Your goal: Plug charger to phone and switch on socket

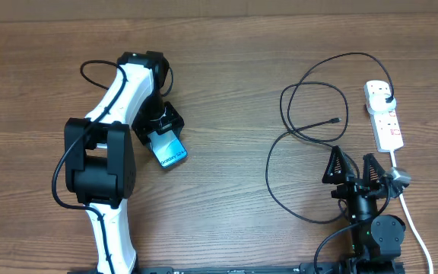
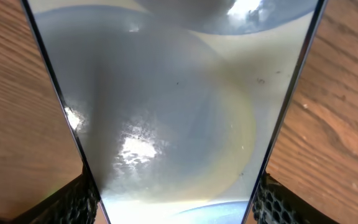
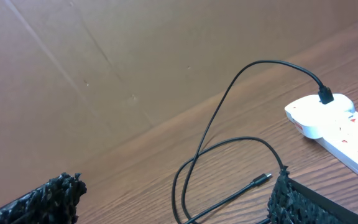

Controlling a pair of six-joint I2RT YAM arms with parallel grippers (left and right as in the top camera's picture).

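The phone lies left of centre, its blue-teal screen up. My left gripper is shut on its far end. In the left wrist view the phone fills the frame, with the left gripper's fingers against both edges. The charger lies in black loops at the right. Its connector tip is free on the table and its plug sits in the white socket. My right gripper is open and empty, near the front edge. In the right wrist view the right gripper faces the tip, plug and socket.
The socket's white cord runs down the right side past my right arm. A brown cardboard wall stands behind the table's far edge. The table is wood-grain brown.
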